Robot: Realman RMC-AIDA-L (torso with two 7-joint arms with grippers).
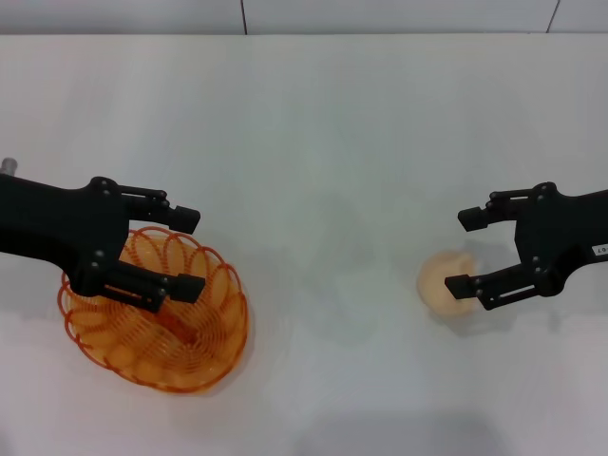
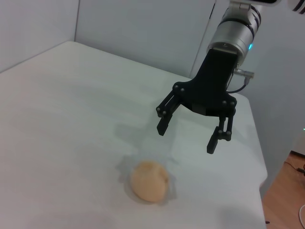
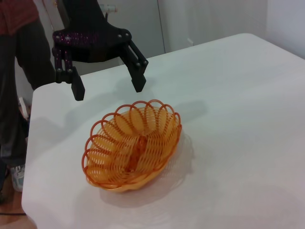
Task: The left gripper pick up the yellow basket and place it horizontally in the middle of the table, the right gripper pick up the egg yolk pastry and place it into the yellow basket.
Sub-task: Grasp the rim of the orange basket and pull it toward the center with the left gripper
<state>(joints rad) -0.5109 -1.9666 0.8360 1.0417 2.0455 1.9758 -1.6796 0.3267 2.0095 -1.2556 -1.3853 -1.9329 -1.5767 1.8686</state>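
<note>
A: Above the yellow basket, the left hand is hovering with its fingers spread wide and nothing between them. The right wrist view is showing clear air between its fingertips and the scalloped rim, so no contact.

B: Why is it sitting there, in your reading?

A: Judgement only: it is lining up for the first pick. The two fingers are straddling the basket's rim on the side nearest the middle of the table, which is where a pinch on the looped wire would make sense.

B: Basket orientation?

A: It is standing upright, open side up. Its long axis is running diagonally in the head view, from far-left to near-right, so it is not yet lying horizontally. It is also sitting well off to the robot's left, not centred. Expect a turn as well as a carry.

B: And the other arm?

A: The right hand is waiting well apart from the basket, on the opposite side of the table, fingers also wide and empty. The egg yolk pastry is lying on the table just beside and below that hand, untouched, crease facing up; the left wrist view is showing a gap between fingertips and pastry. Being round, it has no long axis worth logging.
</note>
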